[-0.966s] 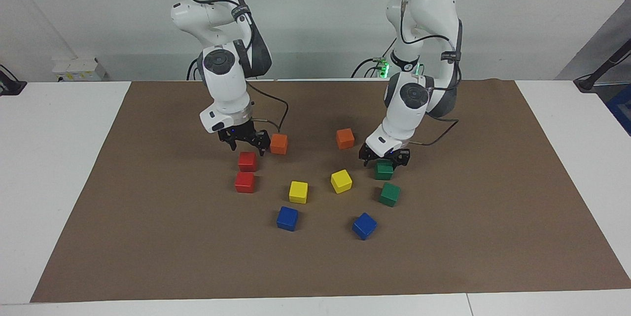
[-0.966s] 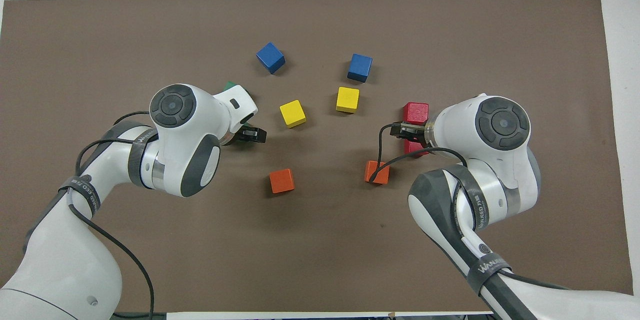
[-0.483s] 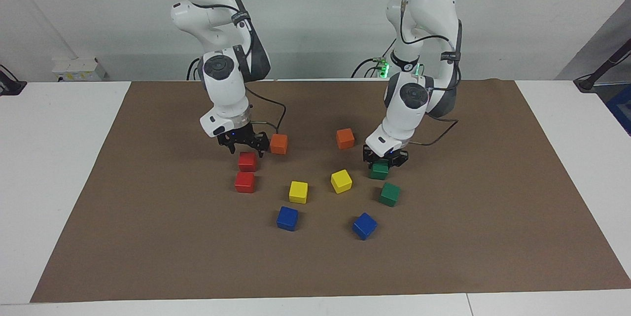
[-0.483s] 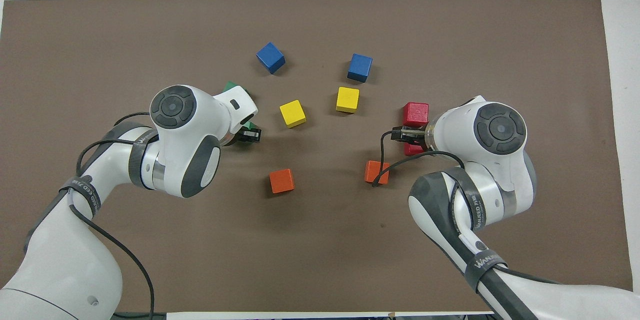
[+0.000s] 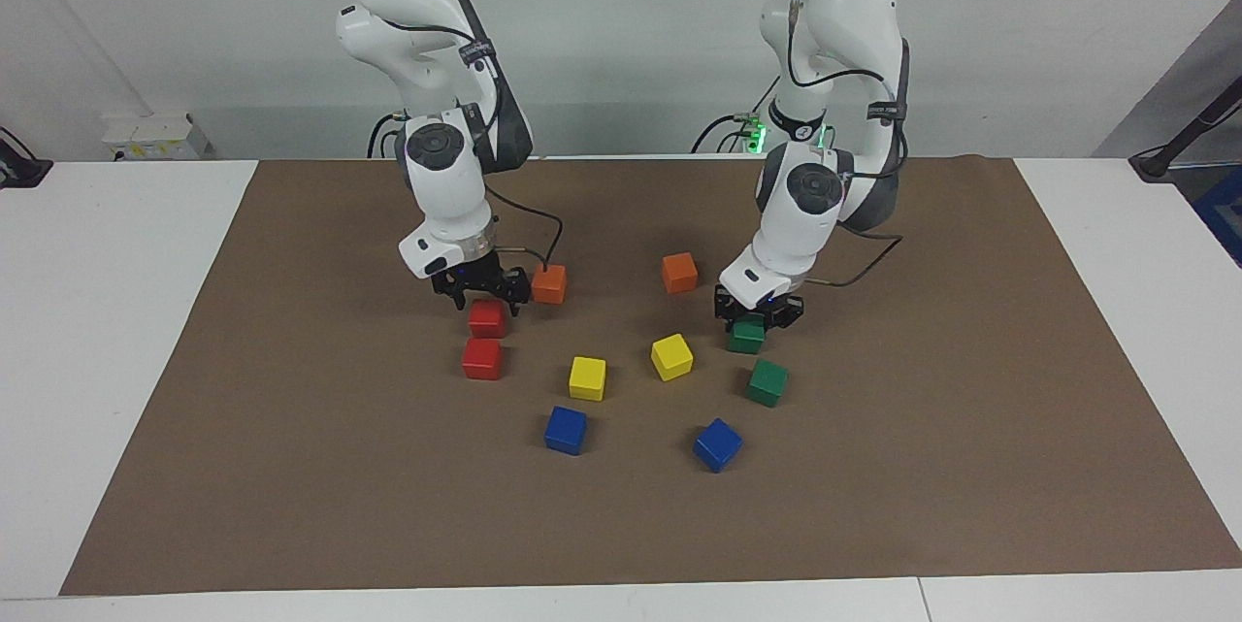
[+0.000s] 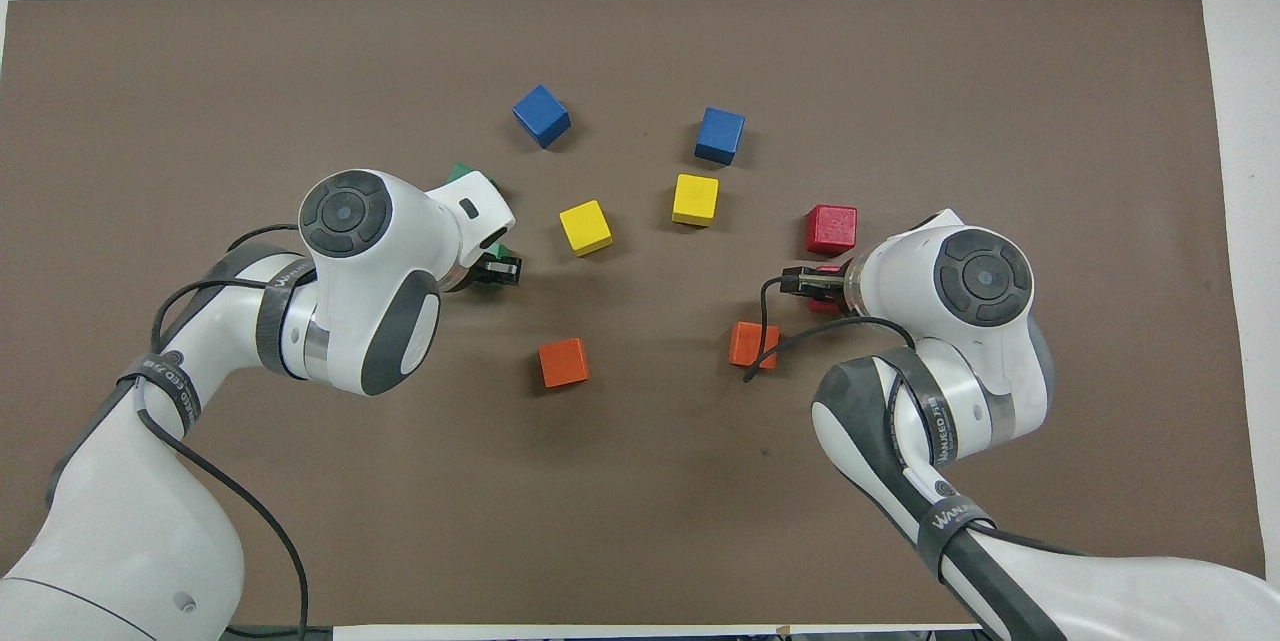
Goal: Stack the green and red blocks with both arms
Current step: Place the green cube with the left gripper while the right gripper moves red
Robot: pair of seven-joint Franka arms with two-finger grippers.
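we count ten cubes on the brown mat [image 5: 970, 467]: two red, two green, two yellow, two blue, two orange. in the middle of the facing view the nearer red block [image 5: 487, 318] sits just under the right gripper [image 5: 479, 296], whose fingers hang spread to either side of its top, not yet closed on it; the farther red block [image 5: 482, 358] lies just below it in the frame, close but apart. right of centre, the left gripper [image 5: 756, 316] is down on the nearer green block [image 5: 746, 336] with its fingers pressed against the block's sides, gripping it, while the farther green block [image 5: 767, 382] sits lower in the frame, well clear. the yellow cubes [image 5: 587, 377] and blue cubes [image 5: 566, 430] fill the lower middle, and the orange cubes [image 5: 679, 273] lie higher, between the arms. in the overhead view the left arm's wrist hides most of both green blocks, only slivers showing, and the right wrist covers most of the nearer red block.
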